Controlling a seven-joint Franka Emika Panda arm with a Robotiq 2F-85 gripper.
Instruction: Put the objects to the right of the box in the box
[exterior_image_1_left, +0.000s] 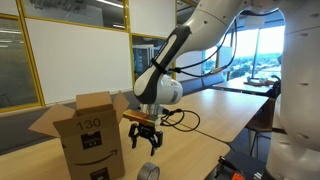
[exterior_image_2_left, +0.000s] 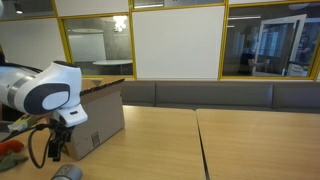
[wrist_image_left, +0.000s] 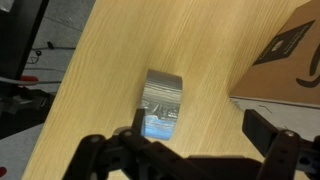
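An open cardboard box (exterior_image_1_left: 90, 138) stands on the wooden table; it also shows in an exterior view (exterior_image_2_left: 100, 115) and at the wrist view's right edge (wrist_image_left: 290, 55). A silver roll of tape (exterior_image_1_left: 149, 171) lies on the table beside the box, also seen low in an exterior view (exterior_image_2_left: 68, 173) and in the wrist view (wrist_image_left: 160, 103). My gripper (exterior_image_1_left: 145, 138) hangs open above the table, between the box and the tape. In the wrist view its fingers (wrist_image_left: 195, 125) are spread wide, one finger tip over the roll's edge, nothing held.
The wooden table (exterior_image_1_left: 215, 110) stretches away from the box, with a seam to a second table (exterior_image_2_left: 260, 140). An orange and green object (exterior_image_2_left: 10, 148) lies near the arm base. A black cable (exterior_image_1_left: 180, 120) loops off the arm. Glass walls stand behind.
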